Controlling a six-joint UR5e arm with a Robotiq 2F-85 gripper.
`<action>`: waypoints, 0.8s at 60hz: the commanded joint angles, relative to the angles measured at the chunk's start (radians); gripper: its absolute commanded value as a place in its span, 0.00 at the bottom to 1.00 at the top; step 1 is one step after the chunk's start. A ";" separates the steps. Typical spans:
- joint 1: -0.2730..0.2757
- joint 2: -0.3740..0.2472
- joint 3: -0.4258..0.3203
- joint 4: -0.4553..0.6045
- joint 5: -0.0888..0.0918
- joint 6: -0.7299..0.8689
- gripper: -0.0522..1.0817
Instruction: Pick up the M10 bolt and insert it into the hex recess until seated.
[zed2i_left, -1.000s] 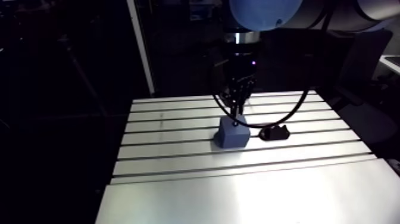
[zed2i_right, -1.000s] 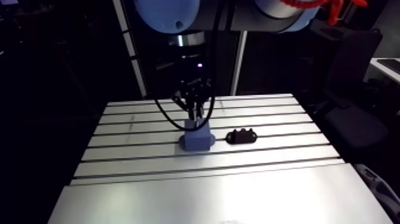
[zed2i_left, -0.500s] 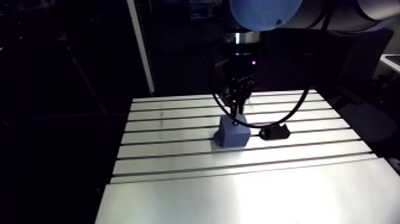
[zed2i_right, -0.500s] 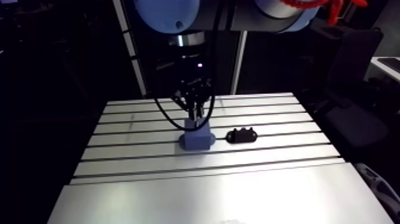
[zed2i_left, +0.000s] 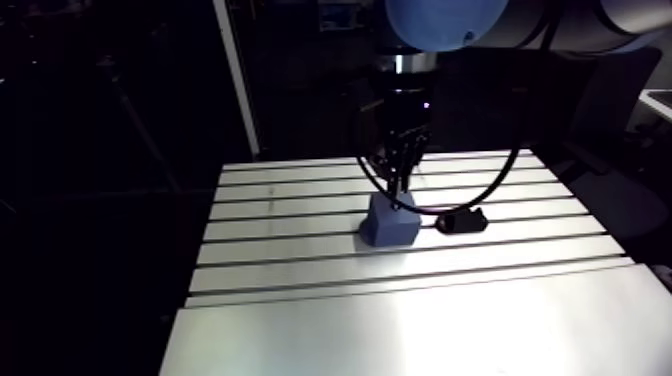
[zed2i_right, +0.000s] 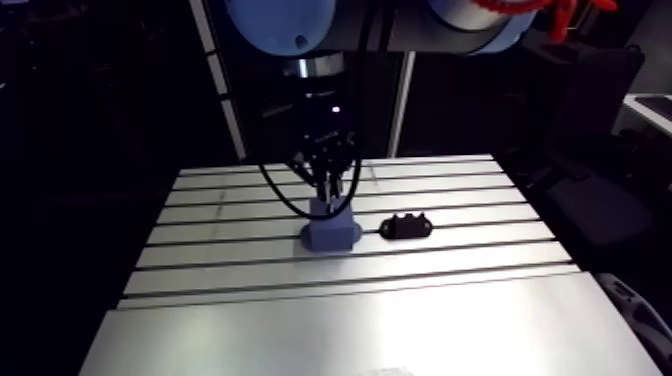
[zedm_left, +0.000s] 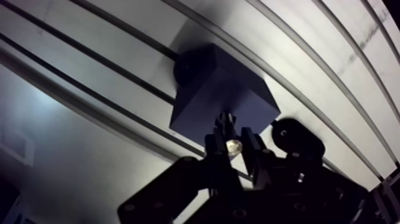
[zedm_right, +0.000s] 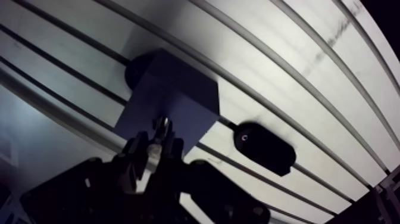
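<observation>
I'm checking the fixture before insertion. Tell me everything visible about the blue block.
The blue block is a matte, plastic-looking box with a rounded lug at its base. It stands upright on the slotted table, beside a black piece. The gripper holds the bolt over its top; contact and recess cannot be seen.

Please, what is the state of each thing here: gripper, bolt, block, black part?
gripper: shut on the bolt.
bolt: held tip down at the block's top; seated or not, cannot tell.
blue block: standing on the table.
black part: lying beside the block, not touching it.
</observation>
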 joint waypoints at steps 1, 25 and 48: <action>0.000 0.002 0.003 0.002 0.000 0.000 0.97; -0.003 -0.001 -0.001 -0.001 0.000 0.000 0.98; -0.002 -0.004 -0.002 0.008 0.003 0.000 0.98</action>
